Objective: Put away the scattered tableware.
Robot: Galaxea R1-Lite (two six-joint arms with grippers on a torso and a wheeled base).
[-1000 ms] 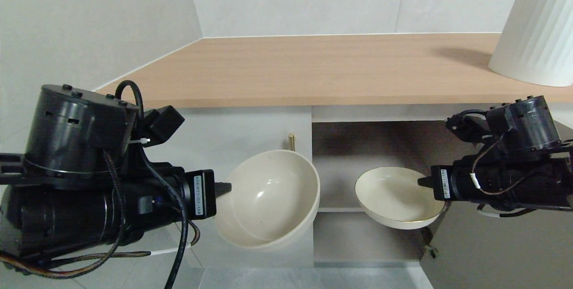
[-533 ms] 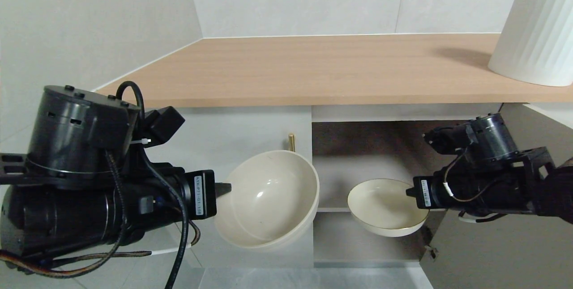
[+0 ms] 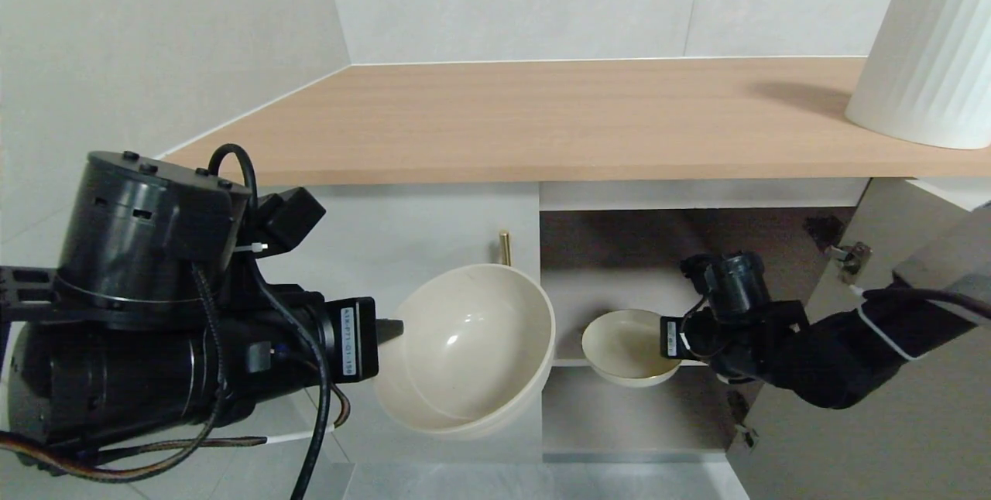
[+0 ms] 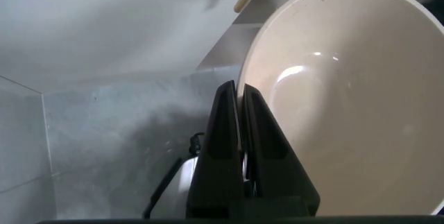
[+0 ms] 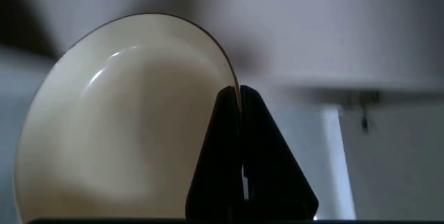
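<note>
My left gripper (image 3: 391, 327) is shut on the rim of a large cream bowl (image 3: 468, 349), held tilted in front of the closed cabinet door (image 3: 402, 244); in the left wrist view the fingers (image 4: 239, 123) pinch the bowl (image 4: 347, 106) at its edge. My right gripper (image 3: 672, 337) is shut on the rim of a smaller cream plate with a thin gold rim (image 3: 625, 345), held inside the open cabinet just above the shelf (image 3: 573, 363). The right wrist view shows that plate (image 5: 125, 113) clamped at its edge between the fingers (image 5: 239, 127).
A wooden countertop (image 3: 557, 113) runs above the cabinet, with a white ribbed container (image 3: 925, 51) at its right end. The right cabinet door (image 3: 890, 252) stands open beside my right arm. A brass handle (image 3: 504, 244) sits on the closed left door.
My right arm has carried the plate forward and leftward into the open cabinet, down toward the shelf. The left arm with the large bowl has barely moved.
</note>
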